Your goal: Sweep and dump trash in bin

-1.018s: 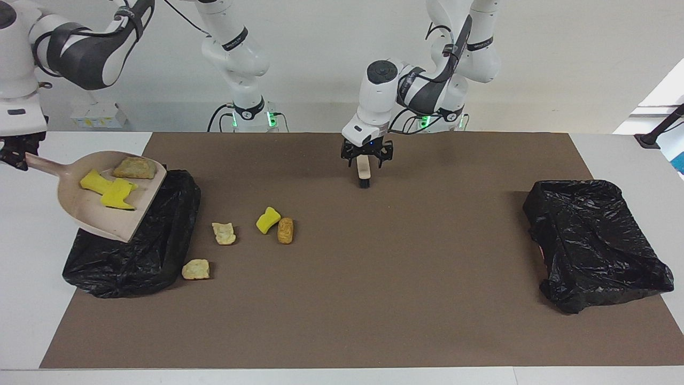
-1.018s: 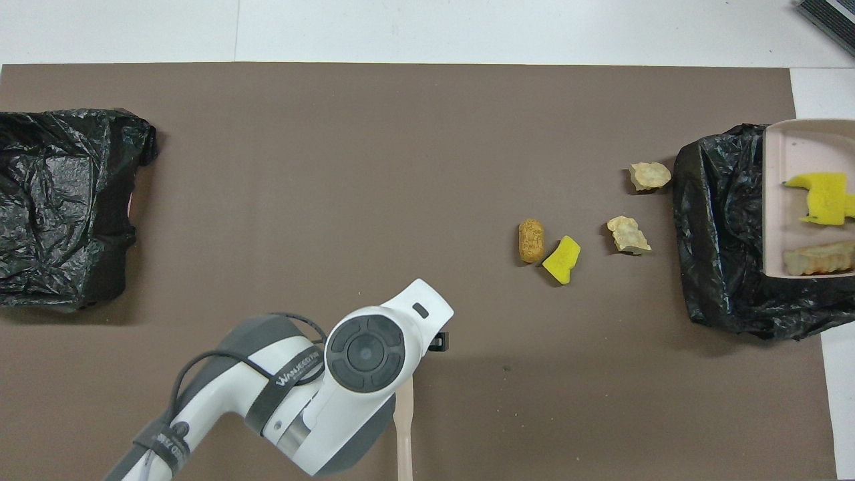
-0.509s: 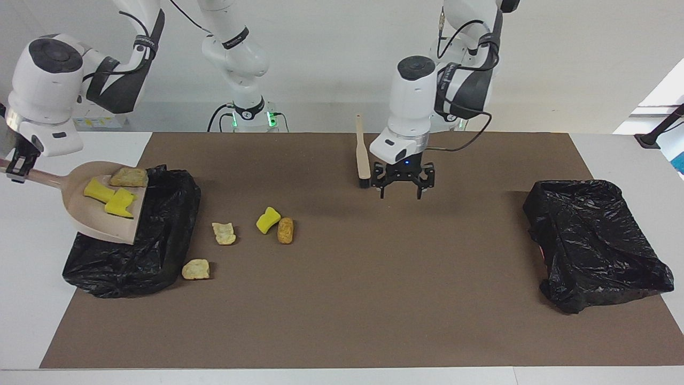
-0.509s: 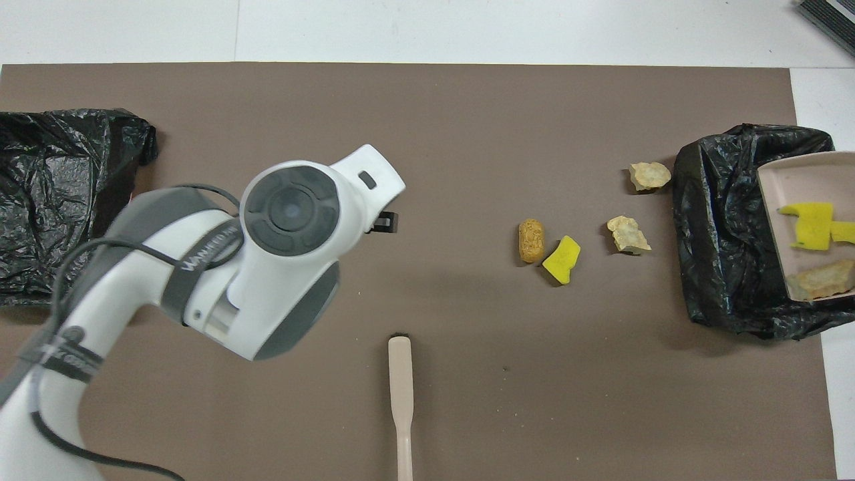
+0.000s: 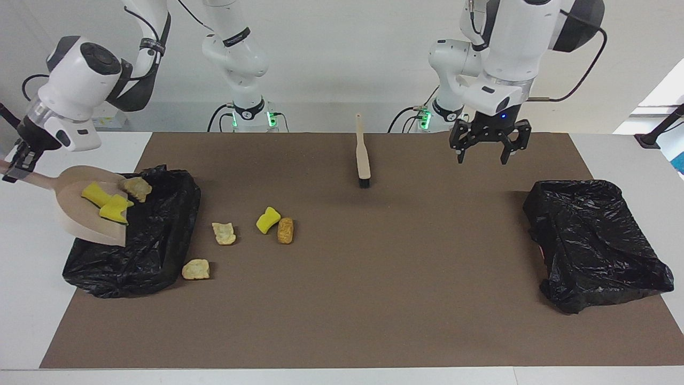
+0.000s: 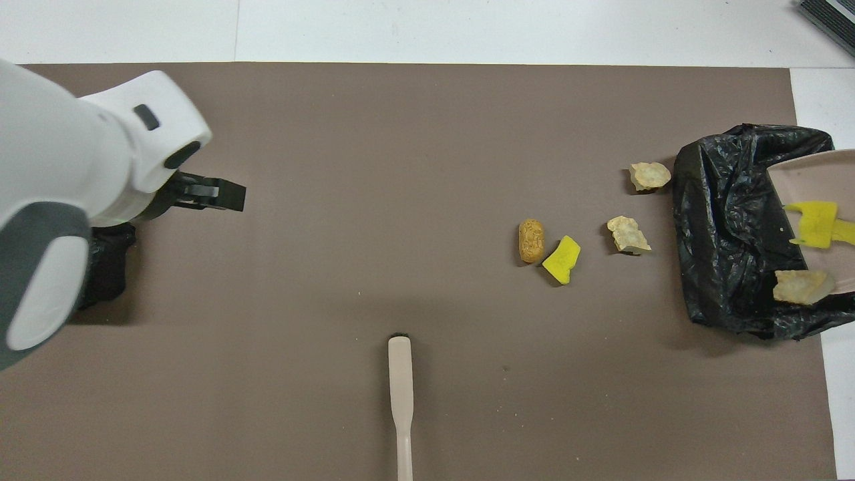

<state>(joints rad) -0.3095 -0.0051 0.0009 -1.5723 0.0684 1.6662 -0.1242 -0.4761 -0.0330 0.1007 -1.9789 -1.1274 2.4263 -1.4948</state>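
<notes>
The beige plastic dustpan (image 5: 91, 214) is held tilted over the black-bagged bin (image 5: 155, 240) at the right arm's end of the table, its handle clenched in the right gripper (image 5: 15, 166). That gripper is seen only in the facing view; in the overhead view just the pan's edge (image 6: 811, 180) is caught at the frame border. Two bright yellow sponge chunks (image 5: 106, 202) and a tan bread-like piece (image 5: 137, 187) are seen on the pan, the bread piece at its lip above the bag.

Four scraps are left on the brown mat (image 5: 342, 299) beside that bin: a yellow sponge chunk (image 5: 267, 220) touching a golden-brown roll (image 5: 285, 230), and two pale crusty pieces (image 5: 224, 233) (image 5: 195, 269).

The beige long-handled brush (image 5: 363, 158) is lying on the mat, released. The left gripper (image 5: 490, 152) is raised with fingers spread and empty; in the overhead view it is shown near the second black-bagged bin (image 5: 593, 240), which its arm largely hides there.
</notes>
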